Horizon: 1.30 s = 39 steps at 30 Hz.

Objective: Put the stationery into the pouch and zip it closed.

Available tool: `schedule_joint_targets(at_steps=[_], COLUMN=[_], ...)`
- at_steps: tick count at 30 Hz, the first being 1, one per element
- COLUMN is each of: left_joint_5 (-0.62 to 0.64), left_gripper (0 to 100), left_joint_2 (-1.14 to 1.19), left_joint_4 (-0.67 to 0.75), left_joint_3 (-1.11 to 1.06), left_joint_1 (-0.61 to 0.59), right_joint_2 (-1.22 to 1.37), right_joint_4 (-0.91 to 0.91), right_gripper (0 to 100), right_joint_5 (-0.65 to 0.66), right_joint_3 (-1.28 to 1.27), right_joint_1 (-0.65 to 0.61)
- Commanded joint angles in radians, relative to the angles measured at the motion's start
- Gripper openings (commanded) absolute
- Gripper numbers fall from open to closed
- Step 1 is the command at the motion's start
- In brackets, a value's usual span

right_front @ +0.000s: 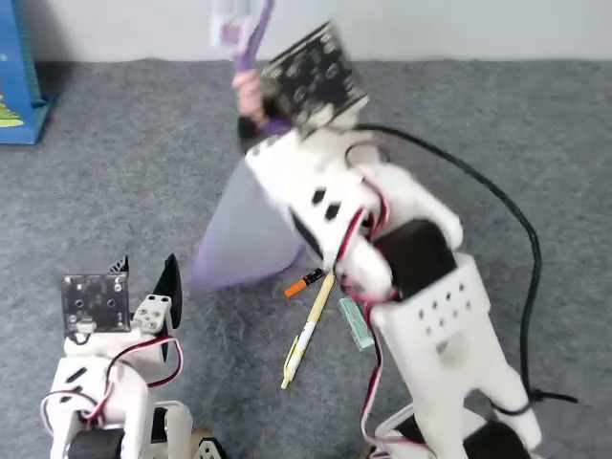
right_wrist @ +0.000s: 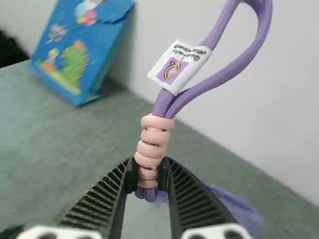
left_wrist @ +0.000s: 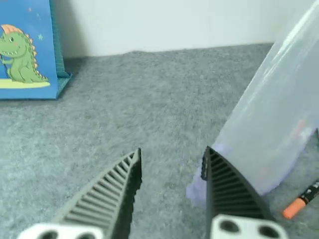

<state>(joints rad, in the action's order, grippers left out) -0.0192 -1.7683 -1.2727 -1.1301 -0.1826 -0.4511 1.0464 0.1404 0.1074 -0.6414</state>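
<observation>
Your pouch hangs slanting at mid-table, low corner by the mat. Your right gripper is clamped tight on its strap, far side. The marker and pen lie just near of it. Your left gripper gapes empty, near left. I'd expect the limp pouch to swing from any push, or the strap to slip out.

Lab-type test bench: grey felt top, plain white wall at 12, dino bag at 10.
</observation>
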Motion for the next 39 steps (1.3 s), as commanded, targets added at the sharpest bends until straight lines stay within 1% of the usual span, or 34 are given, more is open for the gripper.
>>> schedule_joint_targets(at_steps=[1, 5, 7, 12, 17, 22, 26, 30, 34, 37, 39], left_joint_5=[0.011, 0.011, 0.011, 0.012, 0.011, 0.011, 0.018, 0.140, 0.169, 0.209, 0.229], left_gripper=[20, 20, 23, 28, 29, 29, 29, 29, 29, 29, 31], left_joint_2=[0.005, 0.008, 0.008, 0.005, 0.005, 0.008, 0.005, 0.005, 0.005, 0.005, 0.006], left_joint_4=[-0.003, -0.003, -0.006, -0.081, -0.103, -0.098, -0.098, -0.107, -0.190, -0.259, -0.292], left_joint_3=[0.087, 0.136, 0.145, 0.143, 0.142, 0.142, 0.148, 0.217, 0.349, 0.444, 0.481], left_joint_1=[0.000, 0.003, 0.003, 0.021, 0.144, 0.298, 0.399, 0.453, 0.494, 0.548, 0.594], right_joint_2=[-0.084, -0.134, -0.170, -0.277, -0.338, -0.351, -0.357, -0.358, -0.358, -0.358, -0.358], right_joint_4=[0.090, 0.150, 0.177, 0.263, 0.418, 0.550, 0.567, 0.555, 0.526, 0.496, 0.490], right_gripper=[0.8, 0.8, 0.8, 0.8, 0.8, 0.8, 0.8, 0.8, 0.8, 0.8, 0.8], right_joint_5=[0.002, 0.002, 0.002, 0.002, 0.002, 0.000, 0.000, 0.000, -0.008, -0.055, -0.072], right_joint_3=[0.051, 0.051, 0.051, 0.051, 0.049, 0.048, 0.041, -0.003, -0.029, -0.029, -0.029], right_joint_1=[-0.070, -0.113, -0.117, -0.117, -0.111, -0.113, -0.113, -0.111, -0.111, -0.111, -0.116])
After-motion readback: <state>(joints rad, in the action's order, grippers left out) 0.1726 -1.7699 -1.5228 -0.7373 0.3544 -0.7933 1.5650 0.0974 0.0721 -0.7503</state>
